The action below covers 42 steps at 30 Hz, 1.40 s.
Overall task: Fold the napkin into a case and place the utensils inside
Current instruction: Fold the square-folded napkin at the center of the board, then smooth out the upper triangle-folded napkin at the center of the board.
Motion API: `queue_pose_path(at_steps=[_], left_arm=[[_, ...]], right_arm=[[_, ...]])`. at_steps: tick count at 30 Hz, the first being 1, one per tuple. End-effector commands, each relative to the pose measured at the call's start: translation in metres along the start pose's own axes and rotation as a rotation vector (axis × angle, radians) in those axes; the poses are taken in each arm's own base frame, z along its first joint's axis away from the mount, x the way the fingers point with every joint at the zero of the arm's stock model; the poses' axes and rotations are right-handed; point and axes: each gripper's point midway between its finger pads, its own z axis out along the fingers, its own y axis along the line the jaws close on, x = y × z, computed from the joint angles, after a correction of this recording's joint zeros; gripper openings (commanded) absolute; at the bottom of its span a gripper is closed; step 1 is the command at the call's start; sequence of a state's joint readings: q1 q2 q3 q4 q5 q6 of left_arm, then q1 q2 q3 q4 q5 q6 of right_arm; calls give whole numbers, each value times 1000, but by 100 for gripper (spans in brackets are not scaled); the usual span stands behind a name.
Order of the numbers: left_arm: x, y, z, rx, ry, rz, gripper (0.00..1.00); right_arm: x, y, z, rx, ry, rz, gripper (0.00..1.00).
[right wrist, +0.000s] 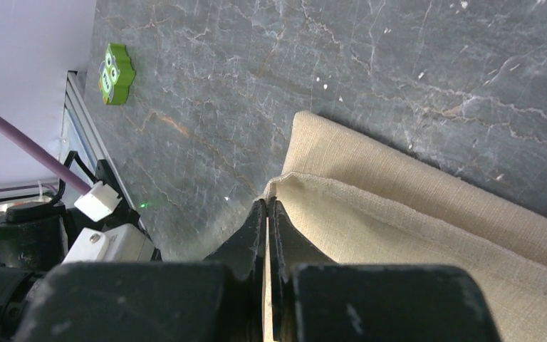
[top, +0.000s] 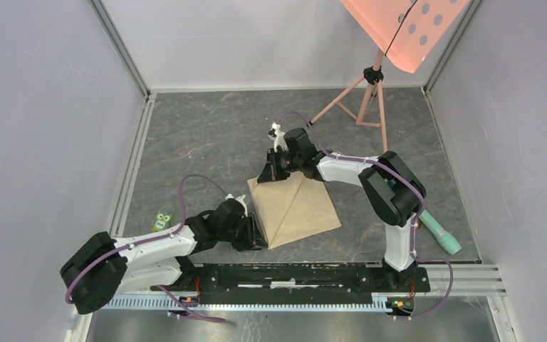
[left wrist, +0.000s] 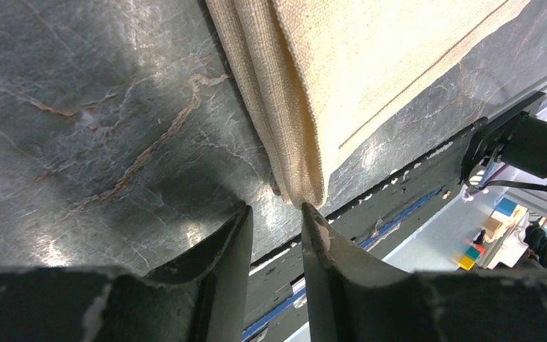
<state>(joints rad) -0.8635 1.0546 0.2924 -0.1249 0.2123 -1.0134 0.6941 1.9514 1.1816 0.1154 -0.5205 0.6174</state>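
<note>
Right hand pinches a far corner of the napkin on the surface; left hand gapes at its near corner, empty. Closing short could miss layers and spoil the fold.

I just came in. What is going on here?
Two robot arms are folding a plain beige cloth napkin on the grey stone-look table. The right gripper is shut on the napkin's far corner. The left gripper is open at the near corner, with the cloth just ahead of it and not held. The napkin is only partly folded, not yet a narrow pocket.
</note>
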Motion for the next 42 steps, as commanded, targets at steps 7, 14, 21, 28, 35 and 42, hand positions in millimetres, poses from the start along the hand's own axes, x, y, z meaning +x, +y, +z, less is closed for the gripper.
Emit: queue_pose_path(at_steps=[7,14,21,28,35,42], left_arm=[[14,38,6,-130,33,-37,36],[14,39,6,-129,30,-37,34],[12,37,5,-128,21,-37,34],[5,26,-4,-113,-1,-34,38],[-4,6,-29,-71,-44,-46,44],[-47,-59,-62,54,-137,9,56]], right_arm=[[-21,-1,11,20,-47,-25,1],[-22,-5,17,17,-38,-21,0],[-19,-6,21,9,-25,-12,16],[-38,19,8,-36,-38,-72,35],[-64,25,-39,-24,-105,-178,47],[-59,-48,-90,62,-154,-92,50]])
